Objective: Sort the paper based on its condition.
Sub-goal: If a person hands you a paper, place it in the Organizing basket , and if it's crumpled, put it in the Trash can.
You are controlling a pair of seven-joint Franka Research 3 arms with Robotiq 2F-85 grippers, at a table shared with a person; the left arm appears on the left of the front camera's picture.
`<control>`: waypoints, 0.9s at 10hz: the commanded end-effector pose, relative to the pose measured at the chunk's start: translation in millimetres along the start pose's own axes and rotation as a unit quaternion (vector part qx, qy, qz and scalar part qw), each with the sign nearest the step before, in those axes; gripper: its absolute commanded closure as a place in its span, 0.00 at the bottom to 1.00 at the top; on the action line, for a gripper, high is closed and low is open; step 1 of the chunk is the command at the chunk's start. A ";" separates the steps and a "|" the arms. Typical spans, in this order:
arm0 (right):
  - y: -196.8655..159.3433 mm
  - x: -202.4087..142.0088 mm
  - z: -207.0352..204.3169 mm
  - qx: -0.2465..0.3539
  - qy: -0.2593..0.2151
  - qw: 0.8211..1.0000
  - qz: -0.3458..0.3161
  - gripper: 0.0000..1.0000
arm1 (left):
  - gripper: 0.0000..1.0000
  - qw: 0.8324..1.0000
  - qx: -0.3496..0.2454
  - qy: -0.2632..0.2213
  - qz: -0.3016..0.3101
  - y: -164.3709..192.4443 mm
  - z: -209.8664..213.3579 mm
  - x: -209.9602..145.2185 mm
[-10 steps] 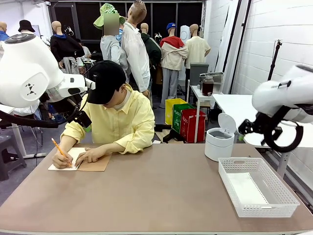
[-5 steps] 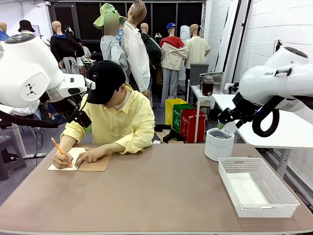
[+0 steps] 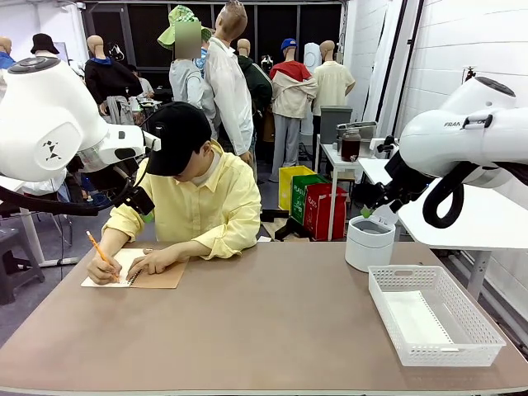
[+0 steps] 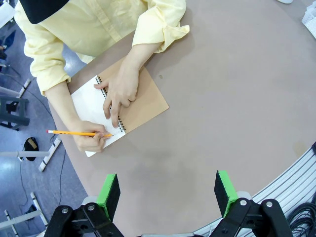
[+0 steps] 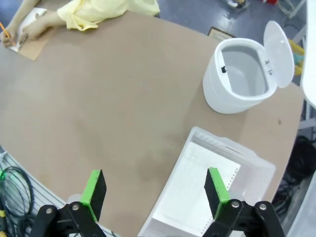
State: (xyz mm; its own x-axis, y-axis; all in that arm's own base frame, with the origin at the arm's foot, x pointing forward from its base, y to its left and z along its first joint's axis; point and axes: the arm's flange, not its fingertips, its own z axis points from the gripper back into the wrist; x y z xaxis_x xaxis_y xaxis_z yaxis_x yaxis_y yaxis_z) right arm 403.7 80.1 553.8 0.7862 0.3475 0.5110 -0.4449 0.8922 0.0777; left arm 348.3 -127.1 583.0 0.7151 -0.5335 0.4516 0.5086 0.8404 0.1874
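One smooth, flat sheet of paper (image 3: 415, 318) (image 5: 190, 195) lies in the white mesh basket (image 3: 388, 290) (image 5: 232, 148) at the table's right. High above the table, over the basket's near corner, my right gripper (image 5: 155, 185) hangs open with nothing between its green pads. My right arm (image 3: 462, 140) reaches in above the white bin. Over the table's left part my left gripper (image 4: 166, 187) also hangs open and holds nothing, short of the person's hands.
A white round bin (image 3: 369, 242) (image 5: 239, 74) with its lid up stands behind the basket. At the far left a person writes with a pencil (image 4: 79, 133) in a brown-covered spiral notebook (image 3: 157, 274) (image 4: 145, 101). Bare tabletop (image 3: 272, 322) spans the middle.
My right arm has swung in from the right edge to above the bin, then barely shifted. Left arm, person and paper stay as they were.
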 end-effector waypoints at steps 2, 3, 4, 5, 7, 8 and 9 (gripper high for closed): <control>0.0 0.0 0.0 0.000 0.000 1.000 0.000 0.00 | 0.00 1.000 -0.001 -0.003 -0.001 0.7 0.1 -0.2; 11.3 1.4 3.6 0.031 -0.009 0.999 0.031 0.00 | 0.00 1.000 -0.001 -0.003 -0.001 0.7 0.1 -0.2; 25.4 1.1 9.7 0.054 -0.016 0.996 0.064 0.00 | 0.00 1.000 -0.001 -0.003 -0.001 0.7 0.1 -0.2; 38.0 -1.5 15.3 0.083 -0.015 0.992 0.090 0.00 | 0.00 1.000 -0.001 -0.003 -0.001 0.7 0.1 -0.2; 48.1 -7.8 25.3 0.132 -0.025 0.984 0.116 0.00 | 0.00 1.000 -0.001 -0.003 -0.001 0.7 0.1 -0.2; 51.2 -10.9 33.1 0.162 -0.032 0.977 0.133 0.00 | 0.00 1.000 -0.001 -0.003 -0.001 0.7 0.1 -0.2; 54.5 -15.7 42.4 0.188 -0.042 0.969 0.154 0.00 | 0.00 1.000 -0.001 -0.003 -0.001 0.7 0.1 -0.2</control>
State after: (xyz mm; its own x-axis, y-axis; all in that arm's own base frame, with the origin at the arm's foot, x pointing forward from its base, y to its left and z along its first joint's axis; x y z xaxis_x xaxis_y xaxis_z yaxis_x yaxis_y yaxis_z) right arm 353.0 123.6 589.0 0.5937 0.5281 0.6071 -0.7460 0.6441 0.1693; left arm 348.4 -127.0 583.0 0.7152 -0.5334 0.4517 0.5085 0.8405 0.1873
